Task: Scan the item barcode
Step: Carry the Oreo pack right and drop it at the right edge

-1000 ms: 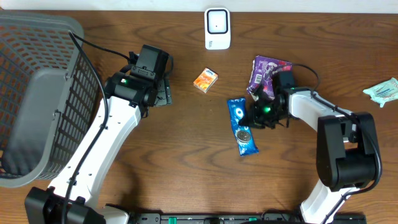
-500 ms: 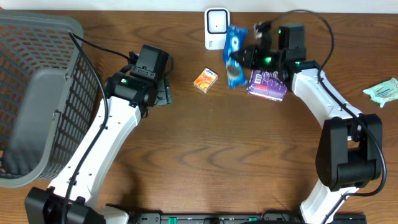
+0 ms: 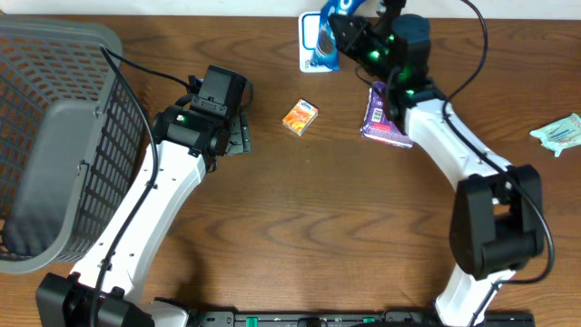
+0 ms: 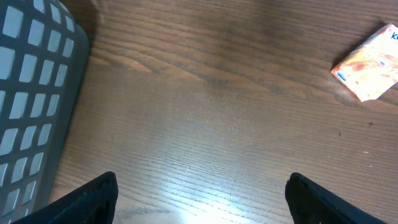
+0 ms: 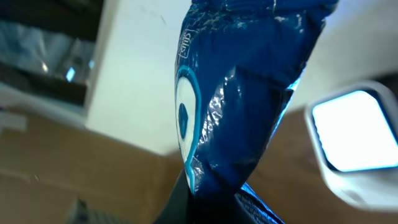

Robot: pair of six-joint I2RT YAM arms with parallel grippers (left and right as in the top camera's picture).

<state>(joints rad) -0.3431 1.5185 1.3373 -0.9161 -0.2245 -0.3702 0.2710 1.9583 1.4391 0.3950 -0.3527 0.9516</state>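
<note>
My right arm stretches far forward, the right claw [image 3: 352, 32] pinched tight on the blue snack packet [image 3: 327, 45], which hangs right in front of the scanner [image 3: 309, 62]. Well left of the scanner, my bent left arm's left claw [image 4: 202, 205] gapes wide, empty.

Colours only. You are looking at a worktop [image 3: 318, 227] showing brown wood grain throughout. The packet [image 5: 236, 93] is reading glossy deep blue, carrying a white ring edged in pale blue. The scanner [image 5: 351, 140] is showing white with a brightly glowing window. The pouch [image 3: 388, 120] is reading purple with pale markings. The small box [image 3: 300, 117] is showing orange and white. The basket [image 3: 45, 136] is showing grey mesh. The wrapper [image 3: 558, 132] is reading pale mint. The arms [image 3: 163, 182] are showing white shells with black joints.
</note>
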